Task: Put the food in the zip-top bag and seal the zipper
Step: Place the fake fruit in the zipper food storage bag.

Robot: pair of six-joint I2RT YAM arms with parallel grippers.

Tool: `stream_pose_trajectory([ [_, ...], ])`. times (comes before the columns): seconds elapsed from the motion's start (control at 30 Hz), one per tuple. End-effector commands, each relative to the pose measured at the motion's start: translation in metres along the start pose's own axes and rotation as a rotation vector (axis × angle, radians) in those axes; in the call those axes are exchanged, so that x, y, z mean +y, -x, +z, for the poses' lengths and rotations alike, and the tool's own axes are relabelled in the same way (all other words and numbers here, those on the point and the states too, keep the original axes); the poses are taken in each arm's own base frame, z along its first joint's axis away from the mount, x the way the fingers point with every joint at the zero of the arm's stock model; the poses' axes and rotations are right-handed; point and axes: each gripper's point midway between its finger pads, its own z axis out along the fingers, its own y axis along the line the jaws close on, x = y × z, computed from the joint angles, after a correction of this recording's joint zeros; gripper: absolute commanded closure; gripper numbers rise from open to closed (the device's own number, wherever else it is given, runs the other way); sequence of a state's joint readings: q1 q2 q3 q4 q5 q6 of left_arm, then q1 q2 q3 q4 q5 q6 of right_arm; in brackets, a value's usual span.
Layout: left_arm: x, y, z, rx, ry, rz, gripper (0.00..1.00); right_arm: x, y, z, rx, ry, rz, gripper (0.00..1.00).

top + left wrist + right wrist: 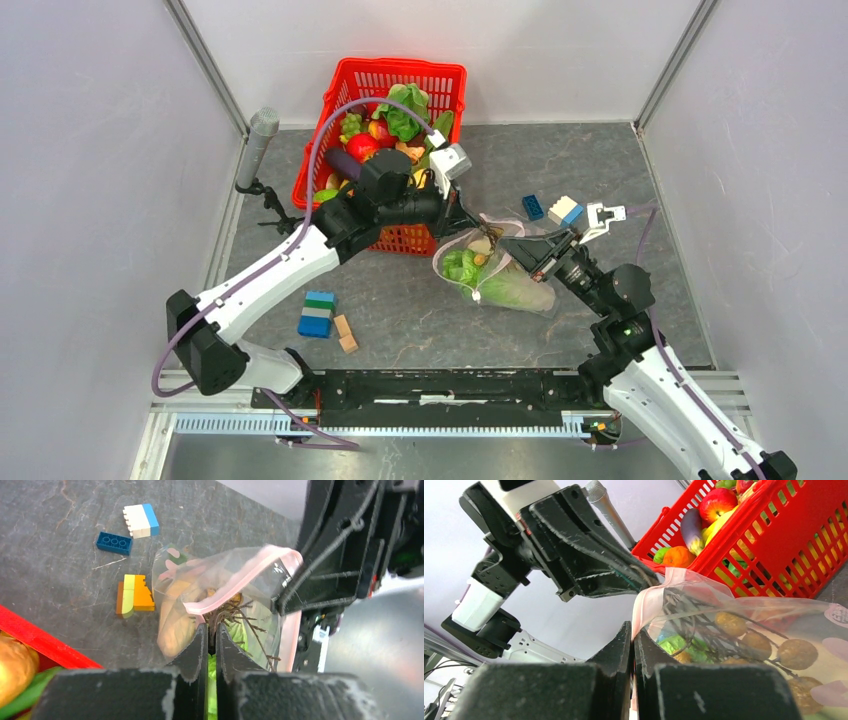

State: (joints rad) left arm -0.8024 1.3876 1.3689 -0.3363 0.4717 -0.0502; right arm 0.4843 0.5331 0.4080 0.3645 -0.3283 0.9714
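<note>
The clear zip-top bag (497,278) lies on the table right of the basket, its mouth held up and open. Its pink zipper (240,580) arcs across the left wrist view. Inside are leafy greens (462,266) and a twiggy bunch of brown-yellow fruit (794,652). My left gripper (212,629) is shut on the stems of the twiggy bunch at the mouth. My right gripper (633,630) is shut on the pink strip at the opposite side. More food fills the red basket (440,80): a red apple (719,502), an eggplant (691,527) and an orange (679,556).
Building blocks lie around: a blue one (532,207) and a white-blue one (565,210) behind the bag, an orange-yellow one (132,596) beside it, a blue-green stack (318,313) and tan pieces (345,333) near the front. A grey cylinder on a stand (258,145) stands at the left wall.
</note>
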Motion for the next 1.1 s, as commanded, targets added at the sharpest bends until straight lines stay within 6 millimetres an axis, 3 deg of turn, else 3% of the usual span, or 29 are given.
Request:
stream_pose_trajectory([
  [0.0, 0.001, 0.049, 0.000, -0.238, 0.045, -0.189, 0.98, 0.019, 0.015, -0.001, -0.068, 0.069, -0.009, 0.94],
  [0.3, -0.016, -0.003, 0.021, -0.132, 0.044, -0.159, 0.98, 0.018, 0.019, -0.002, -0.084, 0.050, -0.013, 0.93],
  [0.6, -0.026, -0.023, 0.034, -0.186, 0.124, -0.175, 0.97, 0.006, 0.022, -0.001, -0.105, -0.002, -0.014, 0.93],
  [0.67, -0.028, -0.022, 0.035, -0.188, 0.125, -0.171, 0.89, 0.002, 0.023, -0.002, -0.112, -0.023, -0.016, 0.93],
  [0.73, -0.026, -0.019, 0.032, -0.179, 0.143, -0.146, 0.71, -0.001, 0.023, -0.002, -0.116, -0.040, -0.015, 0.93],
  [0.8, -0.025, -0.015, 0.027, -0.173, 0.156, -0.119, 0.62, -0.003, 0.022, -0.003, -0.116, -0.051, -0.019, 0.93],
  [0.9, -0.027, -0.010, 0.018, -0.171, 0.160, -0.091, 0.40, -0.005, 0.022, -0.003, -0.119, -0.055, -0.020, 0.93],
  [0.93, -0.029, -0.009, 0.016, -0.169, 0.151, -0.084, 0.36, -0.005, 0.022, -0.003, -0.119, -0.055, -0.019, 0.93],
  [1.07, -0.032, -0.015, 0.013, -0.133, 0.137, -0.069, 0.36, -0.005, 0.021, -0.004, -0.118, -0.052, -0.014, 0.93],
])
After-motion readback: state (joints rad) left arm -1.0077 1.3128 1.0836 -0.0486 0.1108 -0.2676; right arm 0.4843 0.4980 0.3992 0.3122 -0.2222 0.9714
